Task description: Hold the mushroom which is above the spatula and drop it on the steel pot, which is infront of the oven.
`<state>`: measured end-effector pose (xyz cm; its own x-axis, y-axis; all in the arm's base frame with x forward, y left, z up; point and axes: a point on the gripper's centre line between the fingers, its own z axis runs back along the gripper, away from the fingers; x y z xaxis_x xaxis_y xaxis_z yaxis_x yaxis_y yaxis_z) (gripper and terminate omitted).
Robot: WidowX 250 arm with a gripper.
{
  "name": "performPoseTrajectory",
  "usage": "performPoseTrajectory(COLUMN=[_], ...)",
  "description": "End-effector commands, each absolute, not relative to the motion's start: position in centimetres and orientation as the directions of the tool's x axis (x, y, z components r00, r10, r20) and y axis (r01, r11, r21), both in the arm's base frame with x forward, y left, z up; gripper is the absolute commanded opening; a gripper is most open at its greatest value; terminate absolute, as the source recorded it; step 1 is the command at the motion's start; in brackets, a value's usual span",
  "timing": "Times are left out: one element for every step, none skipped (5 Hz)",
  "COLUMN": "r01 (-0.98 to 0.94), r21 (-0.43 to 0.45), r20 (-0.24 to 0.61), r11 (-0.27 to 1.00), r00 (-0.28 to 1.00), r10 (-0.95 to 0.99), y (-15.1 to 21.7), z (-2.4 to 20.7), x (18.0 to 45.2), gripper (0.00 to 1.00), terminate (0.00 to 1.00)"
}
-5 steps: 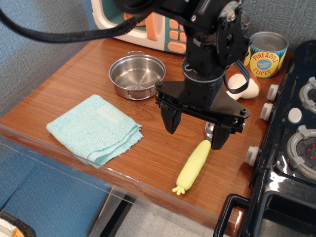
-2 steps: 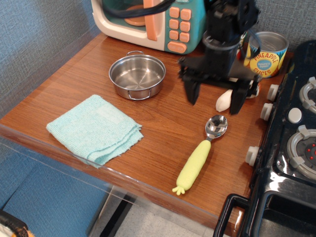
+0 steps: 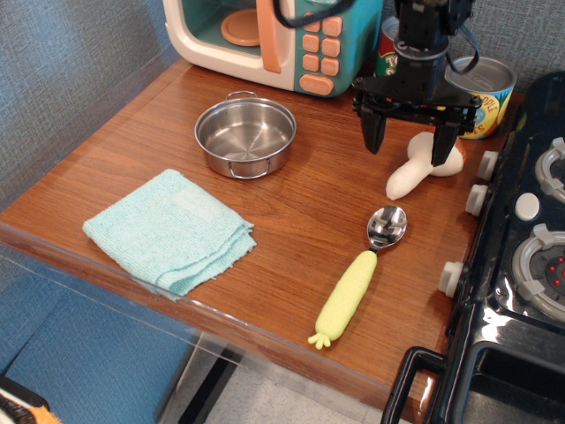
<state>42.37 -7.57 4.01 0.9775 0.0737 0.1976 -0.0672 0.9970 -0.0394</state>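
Since the earlier frames the end effector (image 3: 409,145) has travelled from above the spatula toward the back right of the worktop (image 3: 132,150), and it now hangs over the mushroom with its two dark fingers spread wide and nothing between them.

Going left to right: a folded pale blue cloth (image 3: 169,230) lies near the front left edge. Behind it, toward the back edge, the steel pot (image 3: 245,136) stands empty, just in front of the oven (image 3: 274,40). The spatula (image 3: 360,275) lies near the front right, its metal bowl pointing to the back. Just beyond that bowl, near the right edge, rests the mushroom (image 3: 422,168), lying on its side with the pale stem pointing to the front left and the cap to the back right. A pineapple tin (image 3: 481,97) stands behind it, and a black stove (image 3: 521,265) borders the right edge.

The mushroom looks light, rigid and smooth, so it may slip or roll; closing across the thick stem near the cap seems the surest hold.

One finger covers part of the cap, so its outline is unclear. The fingertips do not touch the worktop. A second tin behind the arm is mostly hidden, and the oven's top is cut off.
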Motion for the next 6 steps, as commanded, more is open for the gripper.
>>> performPoseTrajectory(r01=[-0.011,-0.011,0.003,0.013,0.002,-0.044], r21=[-0.028,-0.019,-0.011,-0.016,-0.032,-0.036], r20=[0.172,0.154,0.138,0.155,0.218,0.301], r11=[1.000,1.000,1.000,1.000,0.999,0.998], r00=[0.985,0.988,0.990,0.988,0.976,0.952], r10=[0.015,0.014,-0.001,-0.011,0.006,0.053], y=[-8.3,-8.2,-8.1,-8.2,-7.2,-4.3], z=[3.7,2.7,2.1,2.7,5.3,9.2], x=[41.9,41.2,41.0,41.2,41.2,40.4], gripper=[1.00,0.00,0.00,0.00,0.00,0.00], terminate=[0.00,0.00,0.00,0.00,0.00,0.00])
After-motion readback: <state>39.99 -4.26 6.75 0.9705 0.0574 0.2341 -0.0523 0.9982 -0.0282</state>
